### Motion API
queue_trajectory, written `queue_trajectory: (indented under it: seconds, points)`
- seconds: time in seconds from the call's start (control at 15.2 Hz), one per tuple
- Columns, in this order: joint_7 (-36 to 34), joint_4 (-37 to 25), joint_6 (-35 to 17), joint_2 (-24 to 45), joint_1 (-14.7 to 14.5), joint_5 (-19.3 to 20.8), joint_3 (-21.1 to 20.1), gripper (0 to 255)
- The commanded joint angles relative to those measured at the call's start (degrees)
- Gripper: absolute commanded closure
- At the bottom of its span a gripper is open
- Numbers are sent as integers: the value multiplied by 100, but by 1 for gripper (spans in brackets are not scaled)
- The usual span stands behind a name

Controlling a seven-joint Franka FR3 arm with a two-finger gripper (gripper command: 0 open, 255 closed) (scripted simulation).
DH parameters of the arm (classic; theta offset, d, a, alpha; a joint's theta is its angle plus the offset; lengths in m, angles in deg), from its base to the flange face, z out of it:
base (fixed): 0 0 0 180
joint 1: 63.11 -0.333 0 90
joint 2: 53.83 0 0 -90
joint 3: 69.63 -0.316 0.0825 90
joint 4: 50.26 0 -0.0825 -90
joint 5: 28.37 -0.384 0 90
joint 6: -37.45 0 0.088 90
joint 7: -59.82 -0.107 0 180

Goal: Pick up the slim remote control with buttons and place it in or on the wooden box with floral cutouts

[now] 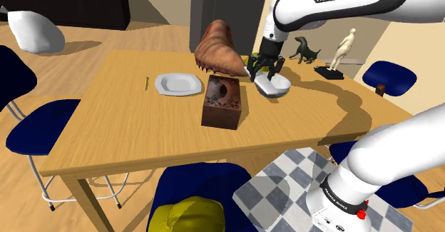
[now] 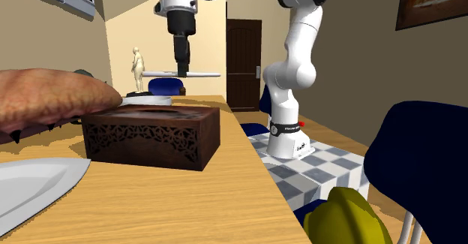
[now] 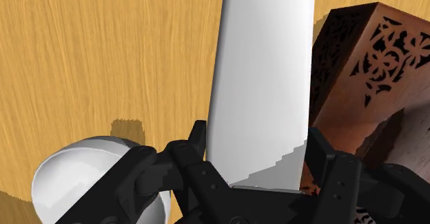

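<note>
Wrist view: black gripper (image 3: 256, 147) clenches the slim white remote (image 3: 265, 71) above the wooden table (image 3: 103, 50), just beside the carved brown box (image 3: 358, 64); a white bowl (image 3: 76, 174) lies under the hand

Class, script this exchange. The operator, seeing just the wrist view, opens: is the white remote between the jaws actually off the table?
Observer: Yes. In the second exterior view the remote hangs level in the air, well clear of the table.
Operator: What lies near the box that I cannot see?
Observer: In the shoulder view a white plate lies on the table, to the shoulder view's left of the box.
</note>
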Motion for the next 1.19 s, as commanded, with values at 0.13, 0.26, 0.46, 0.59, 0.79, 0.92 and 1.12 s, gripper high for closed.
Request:
queue_trajectory:
  seconds: [0.13, 0.26, 0.46, 0.59, 0.79, 0.92, 1.12]
  points:
    - [-466, -672, -18, 676, -120, -4, -325, 255]
    - [-699, -1040, -14, 1039, -174, 36, -475, 255]
    - [-1052, -1643, 28, 1604, -267, 143, -680, 255]
    - [-1226, -1894, -10, 1900, -321, 217, -769, 255]
    - [-1234, -1709, -237, 1944, -326, 228, -771, 255]
    - [-1240, -1593, -388, 1980, -328, 237, -775, 255]
    - [-1253, -1427, -615, 2042, -331, 253, -780, 255]
